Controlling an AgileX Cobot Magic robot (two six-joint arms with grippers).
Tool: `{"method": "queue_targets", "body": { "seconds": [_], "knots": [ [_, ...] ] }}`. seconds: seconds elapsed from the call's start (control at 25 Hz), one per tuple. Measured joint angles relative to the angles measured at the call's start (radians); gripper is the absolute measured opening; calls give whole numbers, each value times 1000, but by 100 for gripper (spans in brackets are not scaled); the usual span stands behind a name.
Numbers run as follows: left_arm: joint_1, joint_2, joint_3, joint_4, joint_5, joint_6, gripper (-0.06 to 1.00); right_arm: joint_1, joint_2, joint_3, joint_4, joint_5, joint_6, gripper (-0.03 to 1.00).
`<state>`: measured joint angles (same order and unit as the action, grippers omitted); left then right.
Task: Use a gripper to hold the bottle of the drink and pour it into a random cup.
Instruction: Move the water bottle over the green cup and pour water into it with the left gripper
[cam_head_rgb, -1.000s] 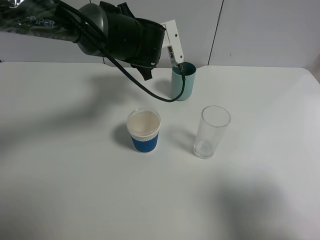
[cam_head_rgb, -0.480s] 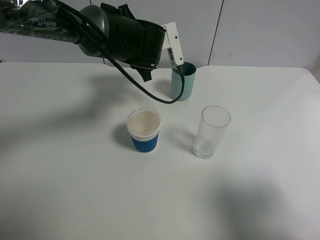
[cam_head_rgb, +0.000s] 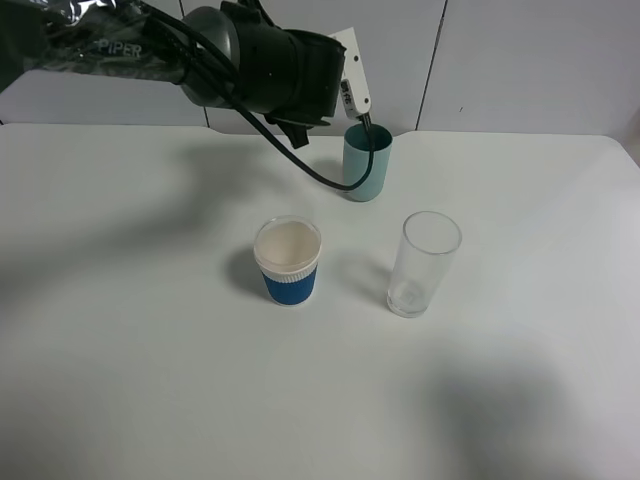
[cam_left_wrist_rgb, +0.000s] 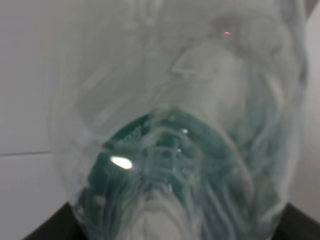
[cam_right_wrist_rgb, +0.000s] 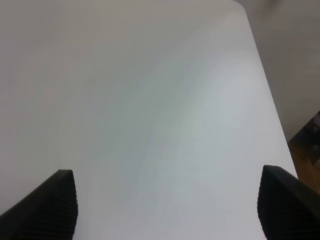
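Clear plastic fills the left wrist view: the small transparent drink bottle sits right against the lens, with a green blur showing through its wall. From the high camera the bottle itself is hidden behind the black-wrapped wrist, which hangs over the plain teal-green cylindrical cup at the back of the white desk.

This looks like the pour itself. To do it well, the bottle's mouth should stay inside the cup's rim, the tilt should build slowly so the stream does not overshoot, and the dangling black cable draped beside the cup should not drag it. The cup is light and could tip if nudged.

The left claw is clenched tight on the bottle, its dark fingers just showing at either side of the bottle's base in the wrist view. The right claw is spread wide over bare desk, grasping nothing and touching nothing.
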<state>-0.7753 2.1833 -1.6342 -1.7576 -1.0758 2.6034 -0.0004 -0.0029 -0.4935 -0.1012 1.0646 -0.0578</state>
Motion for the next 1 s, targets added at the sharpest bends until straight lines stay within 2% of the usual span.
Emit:
{"method": "queue_targets", "body": {
  "seconds": [1.0],
  "knots": [
    [0, 10, -2, 0, -6, 113, 51, 0, 0, 0, -21, 0, 0, 74]
  ]
}}
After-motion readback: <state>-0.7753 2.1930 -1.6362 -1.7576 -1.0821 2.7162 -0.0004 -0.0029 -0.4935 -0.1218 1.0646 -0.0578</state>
